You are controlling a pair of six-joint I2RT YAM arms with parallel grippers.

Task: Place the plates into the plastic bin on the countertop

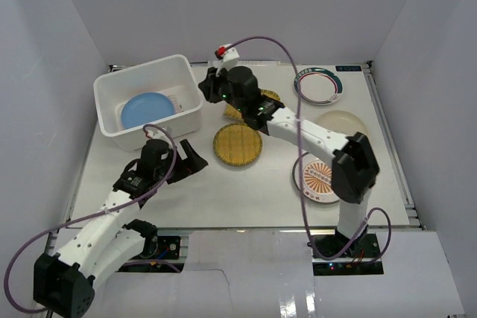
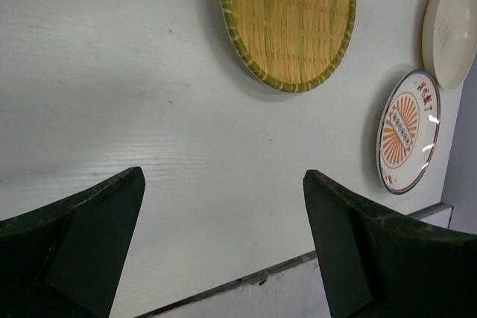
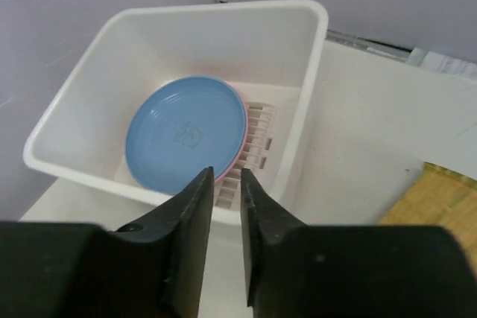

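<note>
The white plastic bin (image 1: 112, 87) stands at the back left of the countertop (image 1: 246, 195). A light blue plate (image 1: 147, 109) lies in it on a pink plate (image 3: 241, 141). My right gripper (image 1: 209, 86) hovers just right of the bin, empty, its jaws only slightly apart; in the right wrist view it (image 3: 226, 174) points at the bin (image 3: 317, 72) and the blue plate (image 3: 185, 133). My left gripper (image 1: 195, 161) is wide open and empty, left of the round bamboo plate (image 1: 238, 144). In the left wrist view it (image 2: 223, 178) is over bare table.
A rounded-square bamboo plate (image 1: 267, 97) lies partly under the right arm. A white green-rimmed plate (image 1: 318, 85) is at the back right, a cream plate (image 1: 343, 123) below it, and an orange-patterned plate (image 1: 317, 176) partly under the right arm's elbow. Grey walls enclose the table.
</note>
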